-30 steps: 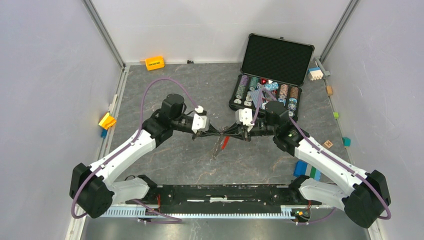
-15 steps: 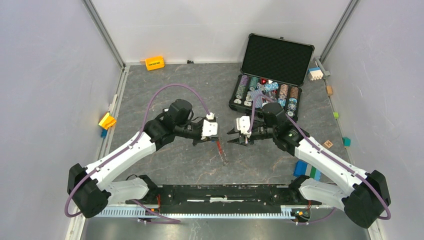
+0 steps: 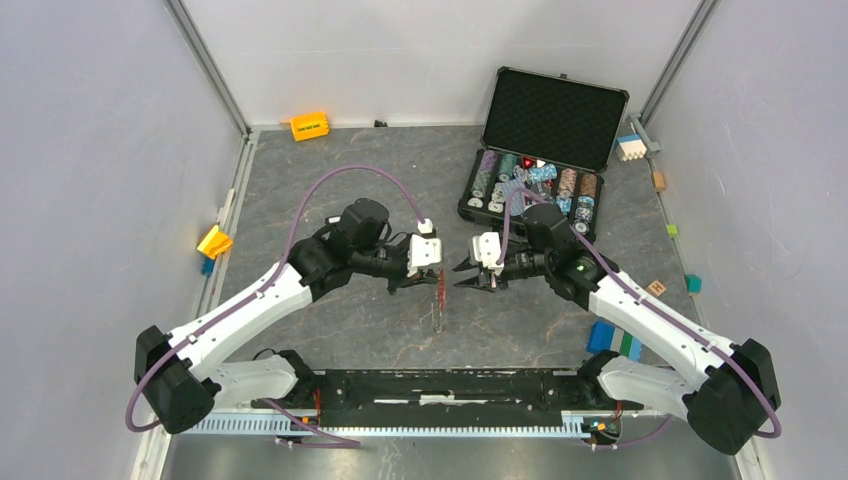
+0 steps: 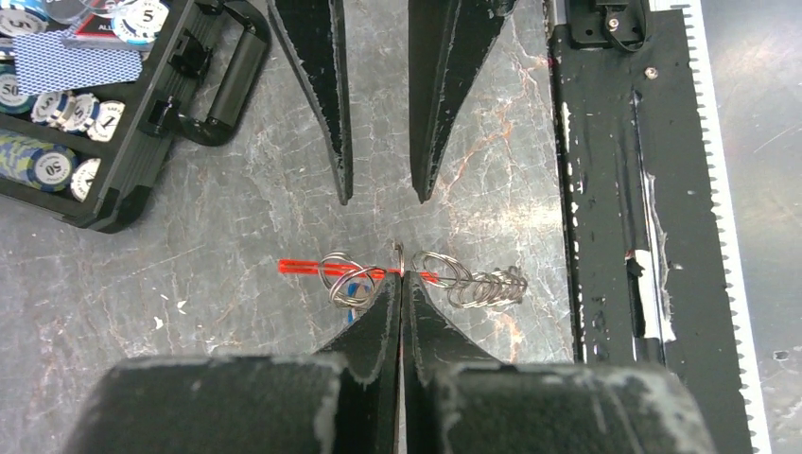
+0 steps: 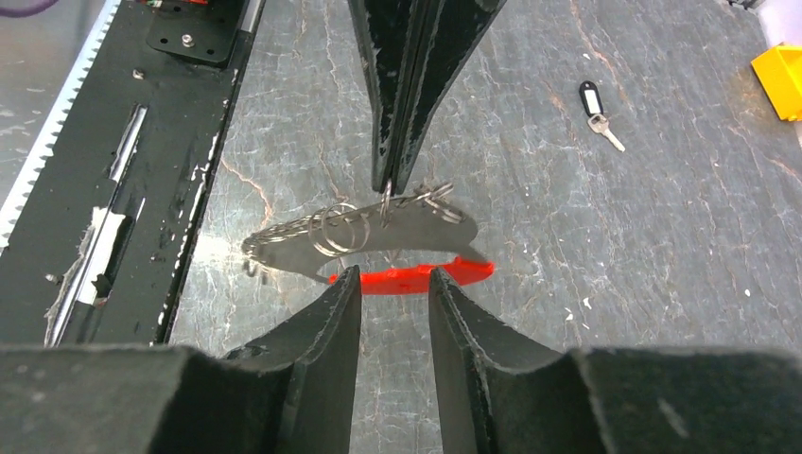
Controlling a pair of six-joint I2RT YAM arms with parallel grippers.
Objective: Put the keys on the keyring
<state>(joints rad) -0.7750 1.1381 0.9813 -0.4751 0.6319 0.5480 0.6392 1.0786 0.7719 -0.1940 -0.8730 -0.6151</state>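
Holding the keyring (image 4: 345, 284) by one ring in the pinched-shut left claw (image 4: 399, 279) above table centre, with the right claw (image 5: 394, 279) half-open and empty just at its 3 o'clock. Next, probably closing the right claw on the red fob and taking the keyring over from the left. Looks thin and springy: silver loops, chain, red fob.

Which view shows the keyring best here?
Right wrist: the keyring hangs broadside from the shut left gripper, with rings, chain and red fob all clear. Left wrist shows rings and chain close, the fob edge-on. Top external shows only a thin dangling sliver.
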